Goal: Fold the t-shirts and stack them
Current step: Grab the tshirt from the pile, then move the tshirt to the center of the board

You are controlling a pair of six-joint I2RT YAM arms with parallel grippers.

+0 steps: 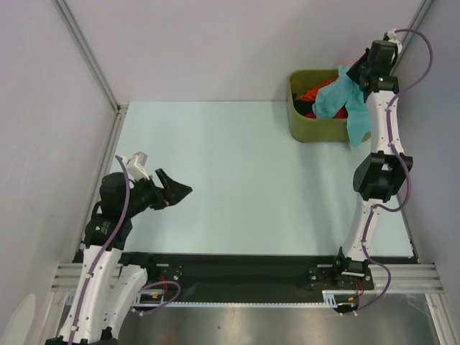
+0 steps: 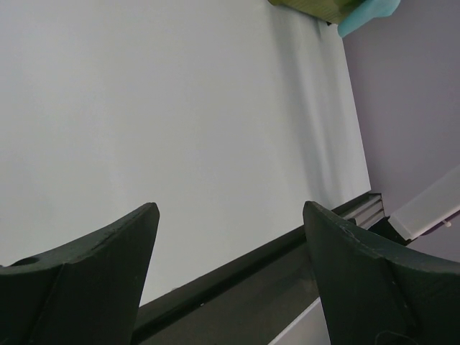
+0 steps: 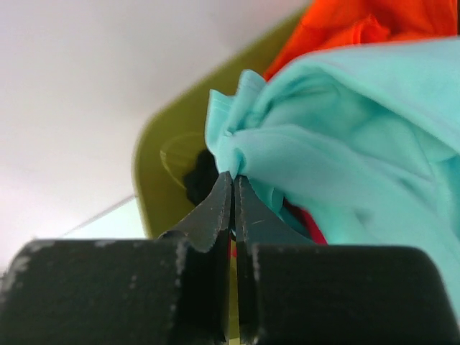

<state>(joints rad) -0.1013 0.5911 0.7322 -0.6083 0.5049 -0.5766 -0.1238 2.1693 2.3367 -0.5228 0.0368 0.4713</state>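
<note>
One teal t-shirt [image 3: 345,136] hangs over the rim of the bin [image 1: 316,129], its fold clenched in the right hand [image 3: 233,180] — probably for lifting out — while the left hand [image 2: 230,212], released, hovers above the desk [image 2: 144,108].

Illumination is bright, diffuse and even; shadows are faint. The black plastic right-gripper fingers [image 3: 210,215] blur nearest the lens. Beyond their tips, the teal cloth t-shirt [image 3: 345,165] renders slightly soft; the background is blurred.
</note>
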